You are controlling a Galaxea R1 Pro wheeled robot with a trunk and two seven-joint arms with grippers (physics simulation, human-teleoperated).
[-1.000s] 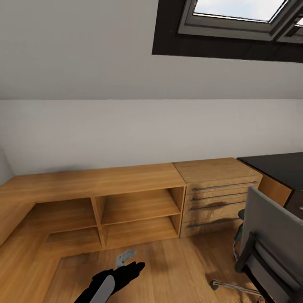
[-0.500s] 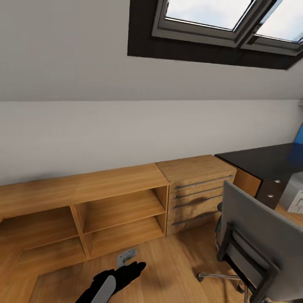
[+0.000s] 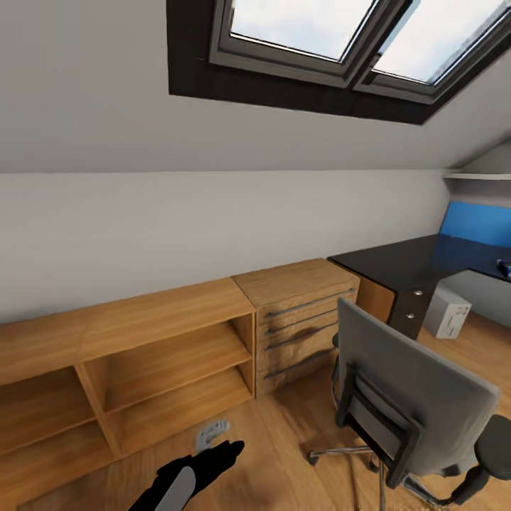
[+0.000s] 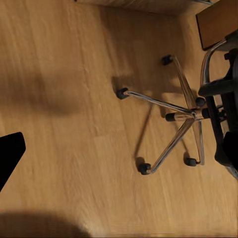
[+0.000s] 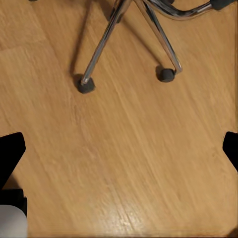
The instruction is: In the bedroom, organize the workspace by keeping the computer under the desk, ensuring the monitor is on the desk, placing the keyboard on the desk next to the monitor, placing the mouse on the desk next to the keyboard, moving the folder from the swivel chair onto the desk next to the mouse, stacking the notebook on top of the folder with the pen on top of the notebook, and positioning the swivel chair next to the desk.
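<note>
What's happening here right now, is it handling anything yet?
Nothing is being handled. The robot is in the bedroom facing the swivel chair, which stands on the wood floor short of the dark desk. A pale box, probably the computer, sits on the floor beneath the desk. The left gripper hangs low in front of the robot over the floor, apparently empty. The right gripper is open above bare floor near the chair's wheeled base.

The head camera looks forward and down from standing height: grey swivel chair (image 3: 415,397) at four o'clock, black desk (image 3: 411,262) at three o'clock. Both wrist cameras face straight down, near the wooden floor (image 4: 74,124), sharing the chair's chrome star base (image 4: 178,119) (image 5: 148,20).
</note>
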